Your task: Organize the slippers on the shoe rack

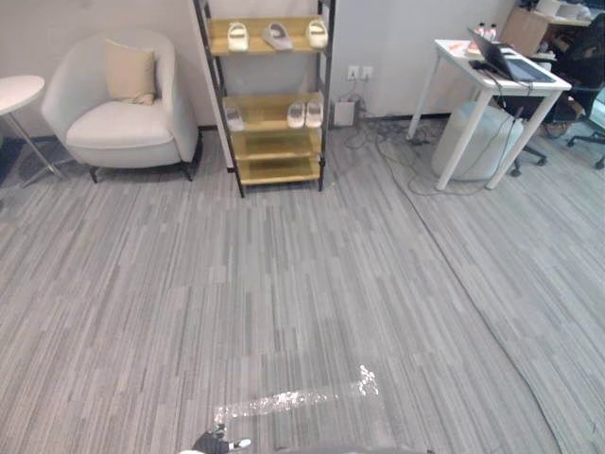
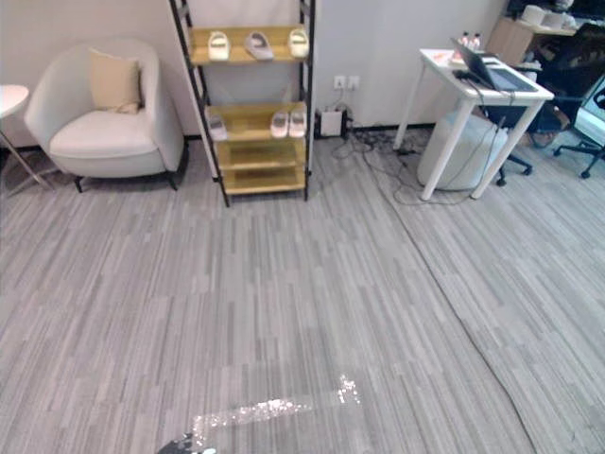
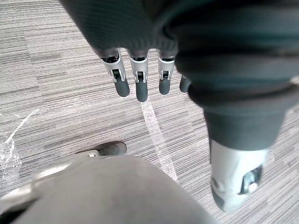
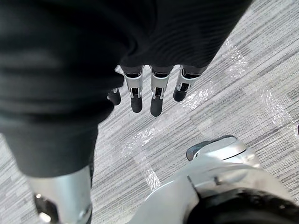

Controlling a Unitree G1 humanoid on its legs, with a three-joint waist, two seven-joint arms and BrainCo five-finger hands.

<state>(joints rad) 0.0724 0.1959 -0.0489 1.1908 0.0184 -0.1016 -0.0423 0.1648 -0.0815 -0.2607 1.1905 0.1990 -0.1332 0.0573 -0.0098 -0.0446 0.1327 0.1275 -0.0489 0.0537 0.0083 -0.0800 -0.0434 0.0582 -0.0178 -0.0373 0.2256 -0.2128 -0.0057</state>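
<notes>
The left robot hand (image 3: 141, 81) is hanging over the grey floor (image 1: 284, 303) with its fingers straight and loose, gripping nothing. The right robot hand (image 4: 157, 93) is hanging the same way, open and empty. A wide stretch of floor is lying between them and the shoe rack (image 1: 277, 170), which is standing against the far wall, just beside an armchair (image 1: 123, 104).

All the slippers are sitting on the rack. On the top shelf a cream slipper (image 1: 237, 36) is lying near the left edge, a grey slipper (image 1: 276, 36) in the middle and a second cream slipper (image 1: 317, 33) near the right edge. On the shelf below, a lone grey slipper (image 1: 233, 118) is lying at the left edge and a white pair (image 1: 305, 113) is sitting together at the right edge.

The step in hand is probably the approach. Doing it well means walking squarely to the rack's front and stopping where both shelves are coming within reach without leaning. The two grey slippers, split across shelves, are likely needing pairing first, each one gripped across its middle and set down toe inward beside its mate.
</notes>
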